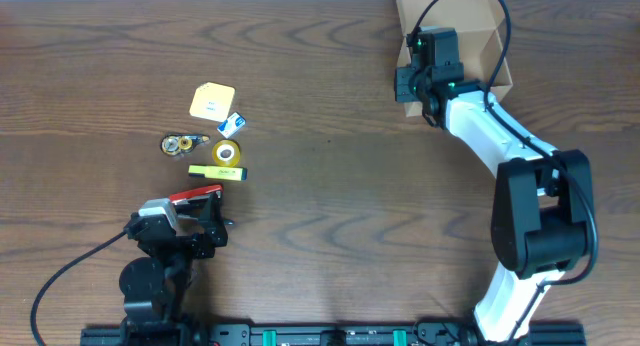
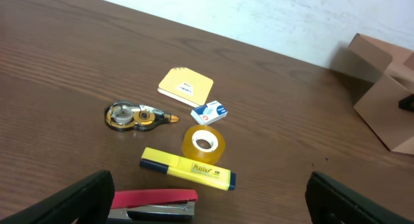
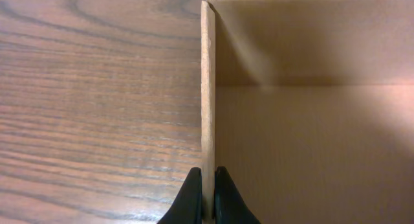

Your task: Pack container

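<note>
The container (image 1: pixel 480 46), a tan cardboard box lying open, sits at the far right of the table; it also shows in the left wrist view (image 2: pixel 381 88). My right gripper (image 1: pixel 408 84) is shut on the box's left wall (image 3: pixel 207 88), one black fingertip (image 3: pixel 189 201) outside and the other inside. The box's bare inside (image 3: pixel 310 153) fills the right half of the right wrist view. My left gripper (image 2: pixel 217 201) stands wide open low over the table at the front left (image 1: pixel 200 221). A red stapler (image 2: pixel 155 204) lies between its fingers, next to the left one.
Beyond the stapler (image 1: pixel 196 195) lie a yellow highlighter (image 2: pixel 189 169), a tape roll (image 2: pixel 204 144), a correction tape dispenser (image 2: pixel 132 116), a small blue-white box (image 2: pixel 209 113) and a yellow note pad (image 2: pixel 185 87). The same cluster shows at the overhead view's left.
</note>
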Controlling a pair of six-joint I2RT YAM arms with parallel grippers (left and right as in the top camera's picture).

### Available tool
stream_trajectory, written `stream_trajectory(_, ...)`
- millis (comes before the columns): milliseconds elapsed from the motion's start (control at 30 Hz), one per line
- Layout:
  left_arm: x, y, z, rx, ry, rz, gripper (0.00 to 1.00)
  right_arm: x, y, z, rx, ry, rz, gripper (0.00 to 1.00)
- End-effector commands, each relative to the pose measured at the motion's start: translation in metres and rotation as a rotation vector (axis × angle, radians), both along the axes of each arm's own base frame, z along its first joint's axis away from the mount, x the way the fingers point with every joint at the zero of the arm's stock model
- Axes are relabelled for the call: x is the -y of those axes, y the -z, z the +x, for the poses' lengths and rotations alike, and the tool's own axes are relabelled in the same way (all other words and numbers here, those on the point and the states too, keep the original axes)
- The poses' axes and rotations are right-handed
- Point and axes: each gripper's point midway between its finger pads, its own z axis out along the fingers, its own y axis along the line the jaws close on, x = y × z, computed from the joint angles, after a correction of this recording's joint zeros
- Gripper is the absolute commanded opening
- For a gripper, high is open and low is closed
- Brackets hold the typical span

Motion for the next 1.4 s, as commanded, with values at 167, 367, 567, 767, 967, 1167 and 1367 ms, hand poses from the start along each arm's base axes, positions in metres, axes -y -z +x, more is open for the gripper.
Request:
stream_trajectory(167, -0.004, 0.011, 0.000, -0.025, -0.024, -0.006, 0.95, -0.053, -0.023, -0.021, -0.132, 0.020, 0.060, 0.01)
stream_trajectory(367, -0.004, 0.011, 0.000, -0.025, -0.024, -0.007, 0.95, -0.123, -0.025, -0.057, -0.191, 0.001, 0.106, 0.01)
stream_trajectory(567, -0.004, 0.011, 0.000, -0.025, -0.024, -0.007, 0.95, -0.172, -0.023, -0.095, -0.171, 0.031, 0.040, 0.01)
stream_trajectory(767, -0.004, 0.011, 0.000, -0.025, -0.024, -0.007, 0.95, -0.217, -0.034, -0.127, -0.055, 0.110, 0.039, 0.01)
stream_trajectory(967, -0.004, 0.011, 0.000, -0.025, -0.023, -0.007, 0.95, -0.243, -0.042, -0.139, -0.001, 0.077, 0.057, 0.01)
stream_trajectory(1167, -0.004, 0.011, 0.000, -0.025, -0.023, -0.007, 0.95, -0.248, -0.041, -0.136, 0.009, 0.089, 0.084, 0.01)
stream_trajectory(1367, -0.004, 0.011, 0.000, -0.025, -0.024, -0.006, 0.95, -0.252, -0.037, -0.139, -0.007, 0.075, 0.090, 0.31)
